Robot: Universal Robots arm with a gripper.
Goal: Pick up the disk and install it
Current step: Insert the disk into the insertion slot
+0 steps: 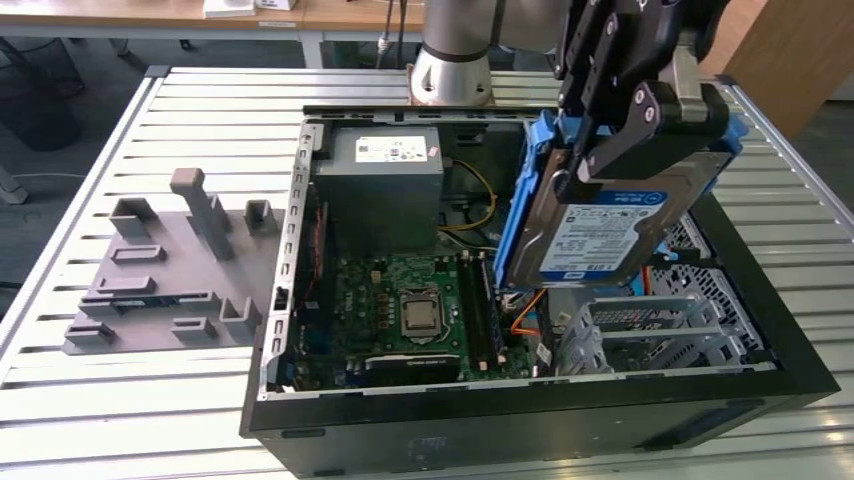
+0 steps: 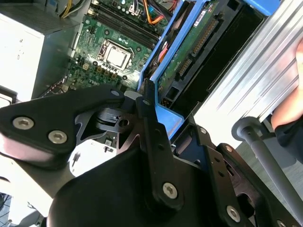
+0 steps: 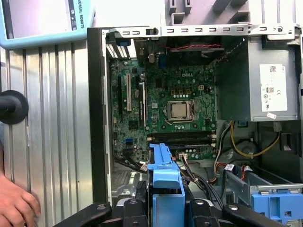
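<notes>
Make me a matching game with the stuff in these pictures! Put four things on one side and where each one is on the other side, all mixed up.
Things:
1. disk
2. green board
3. grey box
4. grey plastic rack

Places:
A. on the table, outside the computer, on the exterior view's left
B. clamped in the gripper, above the open computer
C. flat on the computer's floor
D. inside the computer, in a corner, with a white sticker

Pairs: 1-B, 2-C, 3-D, 4-A.
</notes>
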